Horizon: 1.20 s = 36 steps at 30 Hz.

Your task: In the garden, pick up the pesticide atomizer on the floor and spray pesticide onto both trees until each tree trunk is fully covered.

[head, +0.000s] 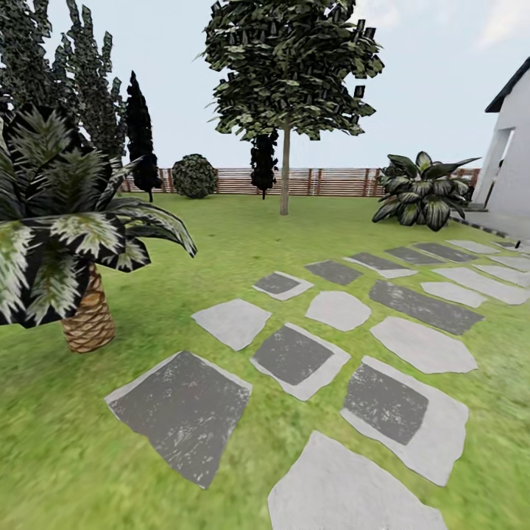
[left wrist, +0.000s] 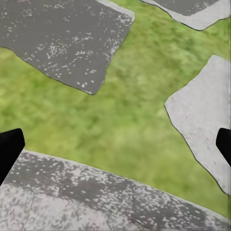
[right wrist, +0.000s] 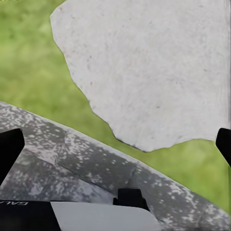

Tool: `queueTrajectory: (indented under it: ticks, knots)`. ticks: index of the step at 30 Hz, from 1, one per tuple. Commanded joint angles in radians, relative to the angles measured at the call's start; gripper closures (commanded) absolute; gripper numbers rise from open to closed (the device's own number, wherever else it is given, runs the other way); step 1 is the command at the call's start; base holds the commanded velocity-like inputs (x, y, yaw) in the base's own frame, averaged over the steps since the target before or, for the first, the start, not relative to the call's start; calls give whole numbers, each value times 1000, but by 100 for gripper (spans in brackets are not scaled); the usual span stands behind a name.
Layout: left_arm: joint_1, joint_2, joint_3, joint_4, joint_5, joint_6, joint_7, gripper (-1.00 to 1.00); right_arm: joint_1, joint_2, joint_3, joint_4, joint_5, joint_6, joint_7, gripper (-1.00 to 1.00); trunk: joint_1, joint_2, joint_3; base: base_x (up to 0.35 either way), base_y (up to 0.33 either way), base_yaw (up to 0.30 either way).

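Head view: one tree (head: 291,70) stands upright on lawn (head: 243,235), trunk (head: 285,173) vertical; both grippers (left wrist: 115,144) (right wrist: 115,144) spread, empty.

Open lawn (head: 243,235) and flat stepping stones (head: 294,361) leave a wide, unobstructed way toward the tree trunk (head: 284,173) before the fence (head: 324,181). A short palm (head: 81,250) crowds the left side; a broad-leaved plant (head: 423,191) and a white building (head: 508,147) stand on the right.

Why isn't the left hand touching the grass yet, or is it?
Apart: in the left wrist view the open left hand hangs above the grass, its fingertips empty.
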Motion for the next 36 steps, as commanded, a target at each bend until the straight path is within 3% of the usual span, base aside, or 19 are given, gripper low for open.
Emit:
queueTrajectory:
  ticks: [1,8,17,36]
  knots:
    - [1,0,0,-2,1,-1,0,-100,-1,0,1,1,1,-3,0,-100,0,0,-1,0,0,-300]
    - [1,0,0,-2,1,-1,0,-100,-1,2,2,1,1,-3,0,-100,0,0,-1,0,0,-258]
    - [1,0,0,-2,1,-1,0,-100,-1,3,2,1,1,-3,-1,-100,0,0,-1,21,0,-41]
    - [1,1,0,7,-1,-1,0,-100,-1,2,1,3,1,-3,1,-100,0,0,-1,313,0,-1]
